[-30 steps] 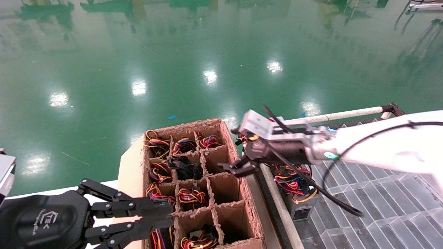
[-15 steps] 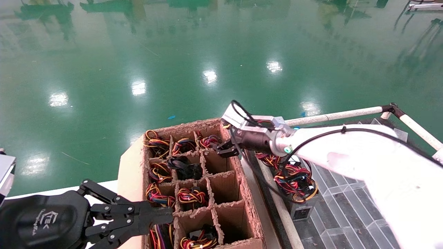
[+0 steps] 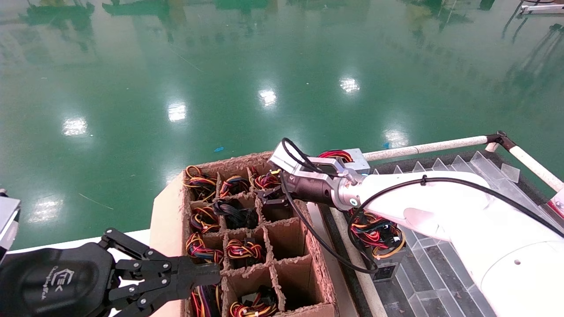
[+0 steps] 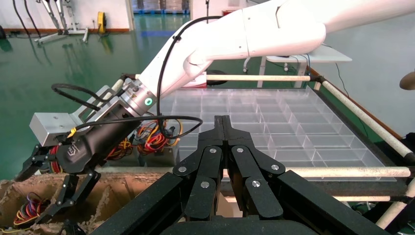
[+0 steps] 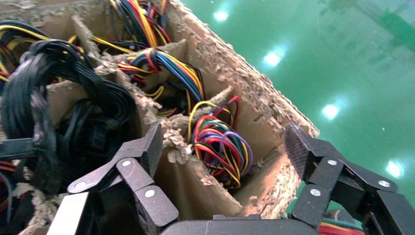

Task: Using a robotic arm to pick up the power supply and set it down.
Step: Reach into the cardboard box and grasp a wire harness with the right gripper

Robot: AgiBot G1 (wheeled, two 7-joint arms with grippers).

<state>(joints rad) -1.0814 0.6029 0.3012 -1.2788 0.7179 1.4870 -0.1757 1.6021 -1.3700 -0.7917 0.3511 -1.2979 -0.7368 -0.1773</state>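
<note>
The right gripper [image 3: 274,197] hangs over the far right corner of the cardboard box [image 3: 169,211], its two fingers spread wide and holding nothing. In the right wrist view one finger [image 5: 147,147] sits at the torn divider and the other at the box's outer wall — they straddle the corner compartment without touching what lies in it. That compartment holds a power supply [image 5: 220,144], of which only a coiled bundle of red, yellow, orange, purple and black wires shows; its metal body is hidden down in the cell. Another power supply [image 3: 383,266] lies on the clear tray [image 3: 476,246] to the right of the box, under the white forearm, its grey case end showing below a loose tangle of coloured wires. The left gripper [image 3: 207,277] is parked low at the box's near left corner — its fingers pressed together, empty.
</note>
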